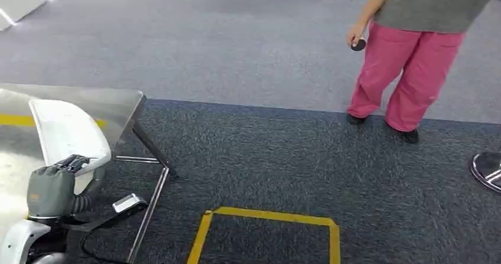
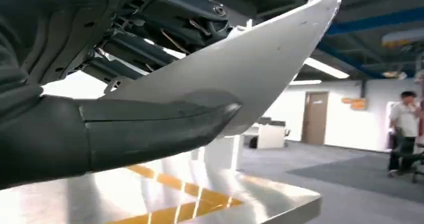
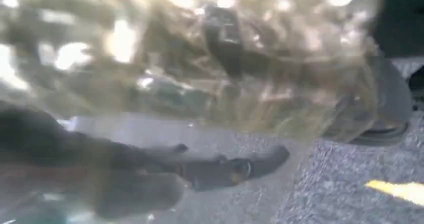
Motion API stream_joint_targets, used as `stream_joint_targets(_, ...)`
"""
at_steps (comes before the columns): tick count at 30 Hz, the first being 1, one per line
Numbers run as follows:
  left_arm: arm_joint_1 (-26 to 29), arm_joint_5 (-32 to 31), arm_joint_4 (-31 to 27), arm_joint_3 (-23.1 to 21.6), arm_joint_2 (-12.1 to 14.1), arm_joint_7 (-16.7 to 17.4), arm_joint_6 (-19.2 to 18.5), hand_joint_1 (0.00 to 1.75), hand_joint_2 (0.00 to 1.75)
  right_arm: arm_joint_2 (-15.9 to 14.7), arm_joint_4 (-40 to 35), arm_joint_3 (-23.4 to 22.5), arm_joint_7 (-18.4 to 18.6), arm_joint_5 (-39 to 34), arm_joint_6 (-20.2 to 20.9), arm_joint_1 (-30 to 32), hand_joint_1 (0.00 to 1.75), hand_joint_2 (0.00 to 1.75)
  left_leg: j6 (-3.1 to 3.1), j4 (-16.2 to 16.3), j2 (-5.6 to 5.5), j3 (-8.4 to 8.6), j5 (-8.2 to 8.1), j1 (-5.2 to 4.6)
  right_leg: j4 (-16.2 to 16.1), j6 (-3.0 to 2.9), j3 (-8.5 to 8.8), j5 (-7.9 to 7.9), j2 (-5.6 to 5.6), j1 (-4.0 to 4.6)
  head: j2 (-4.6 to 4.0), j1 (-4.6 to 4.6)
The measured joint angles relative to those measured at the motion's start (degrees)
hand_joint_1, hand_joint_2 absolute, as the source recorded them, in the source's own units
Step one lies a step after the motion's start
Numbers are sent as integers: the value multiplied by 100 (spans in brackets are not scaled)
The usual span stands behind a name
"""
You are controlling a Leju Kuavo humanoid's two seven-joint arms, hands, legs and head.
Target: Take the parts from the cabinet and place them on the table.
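We see the left hand (image 1: pixel 56 184) at the lower left of the head view, above the shiny metal desk (image 1: pixel 112 101). Its fingers (image 1: pixel 75 160) are grasping the white curved part (image 1: pixel 68 131), a long shell-like panel that extends away from the hand over the desk surface. In the left wrist view the thick thumb (image 2: pixel 150 129) lies along one face of the part (image 2: pixel 250 68) and the darker fingers (image 2: pixel 165 18) press on the opposite face, so the part is pinched between them and held above the desk (image 2: pixel 260 204), not touching it. Yellow tape strips (image 2: pixel 170 194) run across the desk top.

In the right wrist view the right hand (image 3: pixel 125 179) appears as a blurred dark shape over grey carpet (image 3: pixel 345 184); we cannot tell whether its fingers are released or clenched.

On the dark carpet (image 1: pixel 295 163) a yellow tape rectangle (image 1: pixel 266 217) is marked on the floor. A person in pink trousers (image 1: pixel 407 81) stands well apart from the desk, holding a small dark object (image 1: pixel 358 44).
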Motion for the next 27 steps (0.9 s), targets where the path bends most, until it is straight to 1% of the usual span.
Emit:
stream_joint_targets(1,-8,-2,-2,7,0,0,0,164,175,2,-2,-2,-4,2,6,-19,0,0,46,1,-3,52,-31,2,285,0,-131,-100,19,7,-2,53)
stream_joint_targets(2,-11,-2,-2,9,-2,-2,0,164,175,0,-2,-4,-4,2,7,-26,0,0,82,1,-5,67,-58,3,675,6,-372,-216,23,9,0,71)
stream_joint_targets(3,1,-2,-2,4,-7,0,-2,164,175,0,0,-11,-11,2,7,-33,0,0,91,1,-5,89,-97,-2,1158,13,-711,-389,25,10,-2,84)
stream_joint_targets(4,6,-2,-2,2,-11,-2,0,164,175,0,0,-13,-13,2,7,-29,0,0,97,1,-6,114,-138,-5,1521,20,-1009,-548,25,15,-2,86)
stream_joint_targets(5,7,-2,-2,2,-13,0,0,164,175,0,0,-13,-13,2,7,-19,0,0,97,2,-15,156,-177,-7,1668,28,-1197,-558,26,20,-2,88)
stream_joint_targets(6,10,-2,-2,2,-15,0,0,164,175,0,0,-9,0,2,7,-6,0,0,93,2,-29,217,-223,-7,1583,33,-1267,-424,26,20,-2,81)
stream_joint_targets(7,11,-2,-2,4,-15,0,0,164,175,0,0,-7,0,2,7,6,0,0,84,2,-41,300,-280,-6,1294,32,-1231,-148,26,21,-2,90)
stream_joint_targets(8,13,-2,-2,2,-15,0,0,164,175,0,0,-4,2,2,7,15,0,0,68,2,-44,403,-347,-2,844,24,-1112,215,26,21,-2,86)
stream_joint_targets(9,13,-2,-2,4,-15,0,0,164,175,0,0,-4,2,2,7,15,0,0,46,2,-44,495,-419,-1,367,-1,-989,607,26,22,-2,90)
stream_joint_targets(10,7,-2,0,4,-15,0,2,164,175,0,0,2,0,2,7,23,0,0,11,8,-43,492,-475,-8,222,-16,-988,731,42,37,-4,97)
stream_joint_targets(11,10,-2,0,4,-15,0,4,164,175,0,2,11,-20,4,7,6,0,0,-21,28,-60,476,-486,-20,82,-52,-987,527,32,54,-2,101)
stream_joint_targets(12,13,0,-2,7,-15,0,7,164,175,-7,4,4,-66,0,7,8,0,0,-47,25,-58,457,-501,-20,108,-99,-951,694,36,55,-2,77)
stream_joint_targets(13,25,-2,0,7,-9,0,11,164,175,-7,2,4,-61,0,7,13,0,0,-73,37,-58,486,-499,-17,93,-125,-948,671,33,62,-2,75)
stream_joint_targets(14,21,-4,-2,11,-2,0,13,164,175,-7,0,4,-57,0,7,23,0,0,-85,35,-58,506,-494,-17,77,-131,-899,668,34,51,-2,77)
stream_joint_targets(15,18,-2,-2,15,0,0,13,164,175,-7,0,9,-52,0,7,26,0,0,-102,149,-44,464,-496,-12,15,-147,-822,663,29,22,0,71)
stream_joint_targets(16,16,-2,-2,17,0,0,18,164,175,-9,0,9,-42,4,7,21,0,0,-136,395,-24,359,-473,-6,-19,-174,-753,645,27,21,-2,44)
stream_joint_targets(17,2,-2,-2,20,7,0,24,164,175,-7,0,7,-42,2,7,12,0,0,-171,743,-20,154,-544,5,-47,-201,-707,627,26,21,-2,31)
stream_joint_targets(18,0,-2,-2,20,7,0,24,164,175,-7,0,4,-42,2,7,4,0,0,-202,1077,-20,-61,-688,18,-60,-215,-678,609,26,22,-2,29)
stream_joint_targets(19,15,-2,-2,20,7,0,24,164,175,-7,0,0,-44,2,7,4,0,0,-233,1466,-19,-347,-917,34,-61,-226,-645,571,26,22,-2,29)
stream_joint_targets(20,26,-2,-2,20,7,0,24,164,175,-7,2,-2,-50,2,7,9,0,0,-256,1667,-18,-544,-1053,53,-61,-228,-606,535,27,22,-2,27)
stream_joint_targets(21,27,-2,-2,17,4,0,24,164,175,-7,2,-2,-50,2,7,11,0,0,-270,1629,-16,-619,-983,74,-61,-225,-555,498,29,22,-2,27)
stream_joint_targets(22,26,-2,-2,17,7,0,24,164,175,-7,2,-2,-46,2,7,11,0,0,-278,1437,-15,-588,-768,92,-61,-219,-501,467,30,22,-2,27)
stream_joint_targets(23,26,-2,-2,17,7,0,24,164,175,-7,2,0,-46,2,7,21,0,0,-283,1076,-13,-478,-430,109,-61,-207,-443,429,31,22,-2,29)
stream_joint_targets(24,25,-2,-2,17,7,0,24,164,175,-7,2,2,-46,2,7,21,0,0,-279,587,-6,-309,-41,123,-61,-188,-379,394,31,19,-2,27)
stream_joint_targets(25,24,-2,-2,17,7,0,24,164,175,-9,2,2,-46,2,7,21,0,0,-275,242,1,-186,160,134,-70,-160,-417,364,29,16,-2,29)
stream_joint_targets(26,23,-2,0,15,2,0,24,164,175,-9,2,-2,-46,2,4,1,0,0,-251,202,25,-235,-145,84,-51,-123,-345,346,40,33,-4,32)
stream_joint_targets(27,28,0,-2,17,9,0,26,164,175,-11,4,-2,-48,2,4,2,0,0,-200,159,27,-213,-23,79,-46,-79,-383,326,38,38,0,9)
